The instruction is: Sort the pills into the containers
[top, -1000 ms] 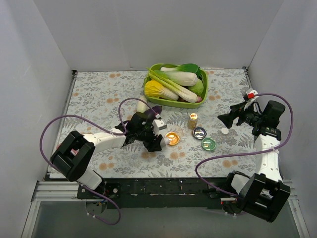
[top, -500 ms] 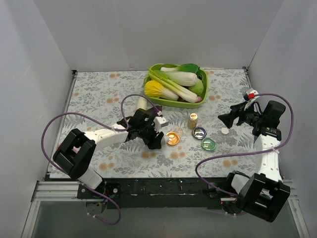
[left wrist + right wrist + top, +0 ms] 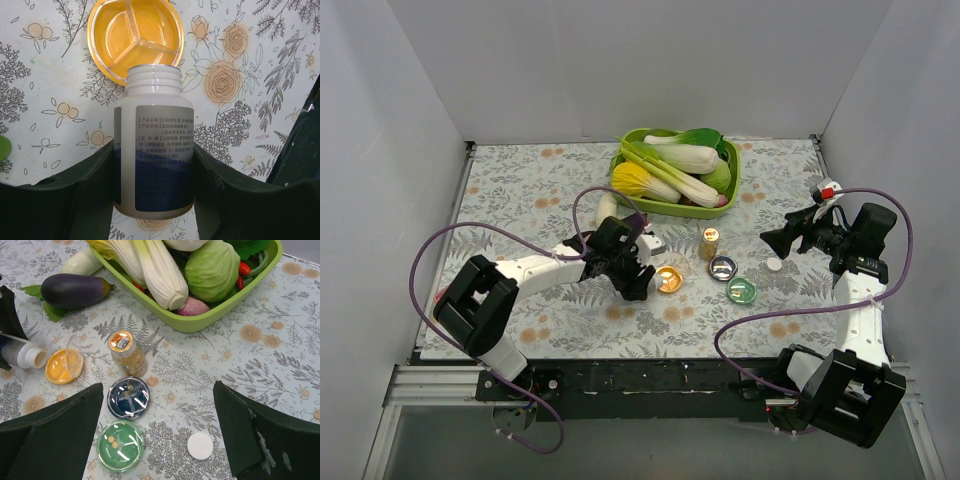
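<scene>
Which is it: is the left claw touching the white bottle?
Touching. In the left wrist view the left gripper clamps the white bottle, fingers pressed against both sides.

Mid-frame: round orange translucent dish (image 3: pixel 669 279) left; round dark-blue translucent dish (image 3: pixel 723 266) right; round green translucent dish (image 3: pixel 741 291) below-right; lime-green plastic tray (image 3: pixel 670 209) above.

The left fingers (image 3: pixel 60 205) are matt black plastic. Between them, the bottle (image 3: pixel 152 150) is smooth white plastic with a slight sheen and a printed label. Past its mouth, the orange dish (image 3: pixel 135 35) is glossy translucent plastic. The bench (image 3: pixel 250 75) is matt and flower-printed.
</scene>
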You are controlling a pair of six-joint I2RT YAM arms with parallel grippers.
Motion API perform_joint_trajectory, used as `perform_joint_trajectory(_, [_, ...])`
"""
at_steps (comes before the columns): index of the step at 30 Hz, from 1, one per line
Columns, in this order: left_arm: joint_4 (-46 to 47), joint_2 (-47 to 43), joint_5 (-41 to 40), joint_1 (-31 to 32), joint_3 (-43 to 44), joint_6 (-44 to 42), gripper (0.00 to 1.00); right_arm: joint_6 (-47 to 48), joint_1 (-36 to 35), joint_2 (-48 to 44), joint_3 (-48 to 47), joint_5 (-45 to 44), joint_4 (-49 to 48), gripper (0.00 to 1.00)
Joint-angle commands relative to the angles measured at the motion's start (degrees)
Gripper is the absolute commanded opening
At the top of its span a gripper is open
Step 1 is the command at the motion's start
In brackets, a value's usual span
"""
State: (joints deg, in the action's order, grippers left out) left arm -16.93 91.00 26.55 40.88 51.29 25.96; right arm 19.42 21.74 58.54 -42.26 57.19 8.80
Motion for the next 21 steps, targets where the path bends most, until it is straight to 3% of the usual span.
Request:
perform_joint_trajectory(1, [-1.9, -0.3, -1.3, 0.8, 3.2, -0.2, 0.00, -0.4, 0.3, -0.5, 0.0, 1.0, -1.8, 0.98])
perform_joint_trajectory(21, [-9.4, 2.9, -6.5, 3.5, 9.6, 0.1, 0.00, -0.4, 0.5, -0.5, 0.0, 0.9, -1.7, 0.98])
